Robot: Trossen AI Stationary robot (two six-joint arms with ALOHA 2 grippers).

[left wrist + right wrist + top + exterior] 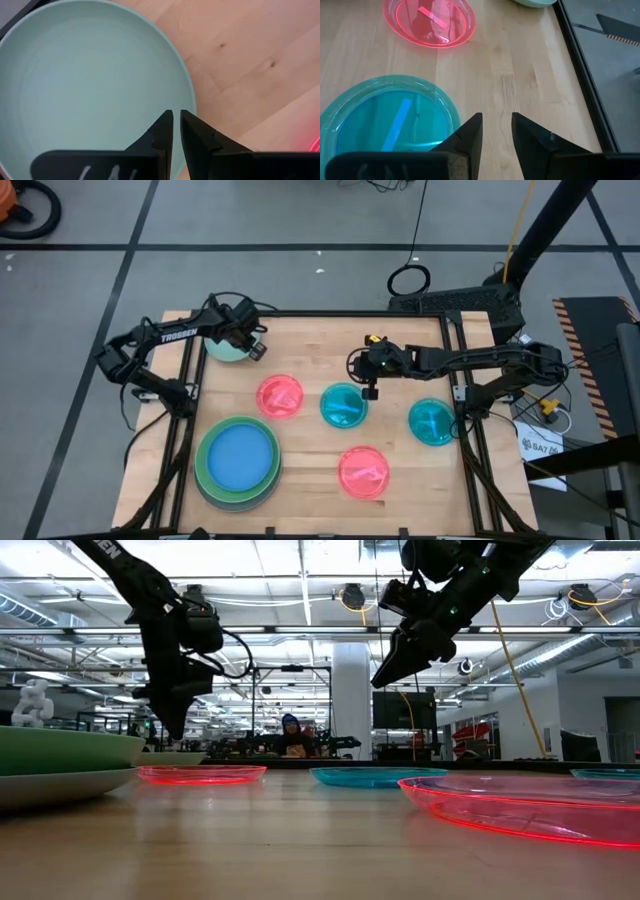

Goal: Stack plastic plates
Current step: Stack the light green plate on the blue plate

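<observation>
A pale green plate (225,348) lies flat near the table's far left corner and fills the left wrist view (90,85). My left gripper (250,343) (176,122) hovers over the plate's right rim, pointing down, open by only a narrow slit. My right gripper (369,387) (496,127) is open and hangs above bare wood at the far right edge of a teal plate (343,406) (385,120). A blue plate (238,457) lies on a green and a grey one at the near left. Two pink plates (280,396) (363,472) and a second teal plate (432,422) lie flat, apart from each other.
The black frame rail (582,75) runs along the table's right side, well to the right of my right gripper. Bare wood (330,345) lies between the two grippers along the far edge. A person (291,736) sits far back in the room beyond the table.
</observation>
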